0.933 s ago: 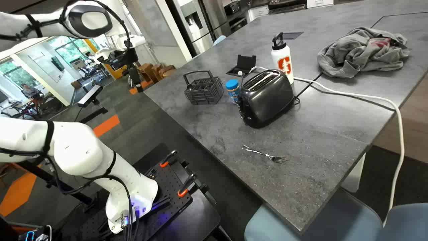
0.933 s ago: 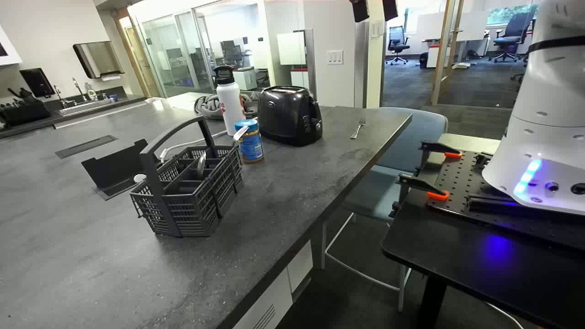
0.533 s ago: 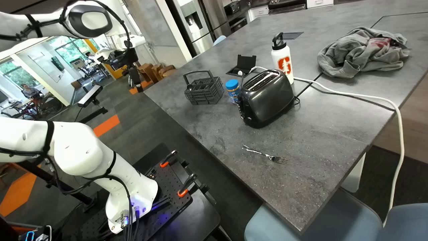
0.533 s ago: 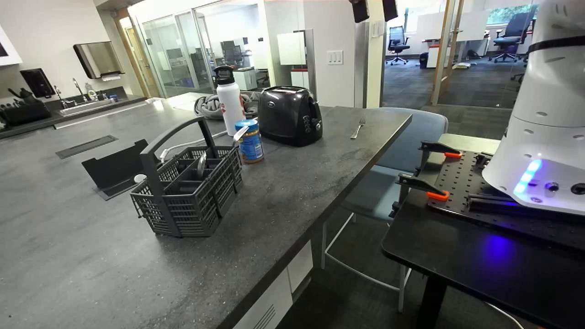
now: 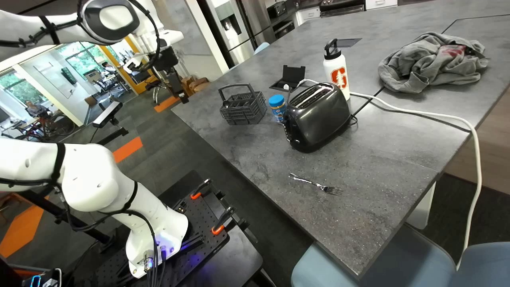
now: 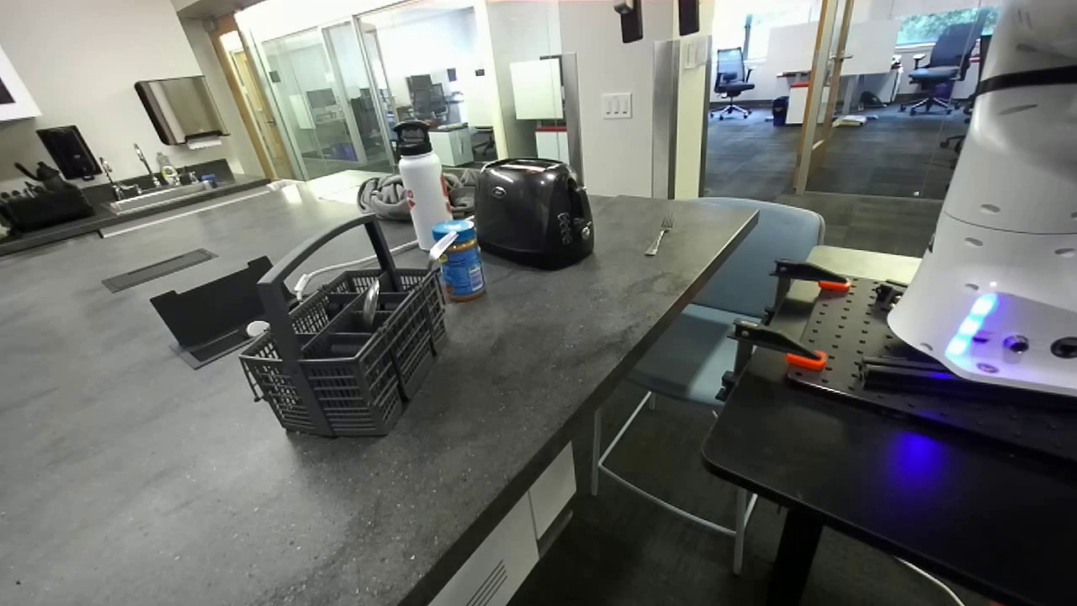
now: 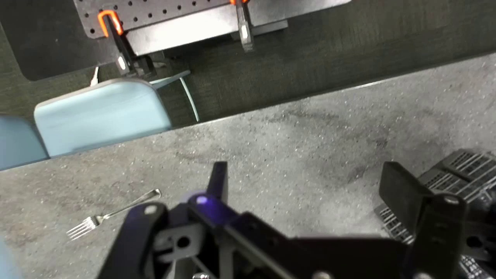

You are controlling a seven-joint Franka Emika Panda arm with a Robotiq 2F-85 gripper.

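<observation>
- Two fingers (image 7: pixel 219 180) of the gripper (image 7: pixel 308 174) stand wide apart, holding nothing, high above the tabletop (image 7: pixel 271 147).
- For coming lower well, I think slow, level motion is best, with care that no finger knocks the basket (image 6: pixel 341 391).
- This basket, dark gray, stands upright; in the wrist view one finger partly hides it.
- The fork (image 7: pixel 110 214) lies flat, well apart from the basket, near the toaster (image 6: pixel 530 210) in both exterior views.
</observation>
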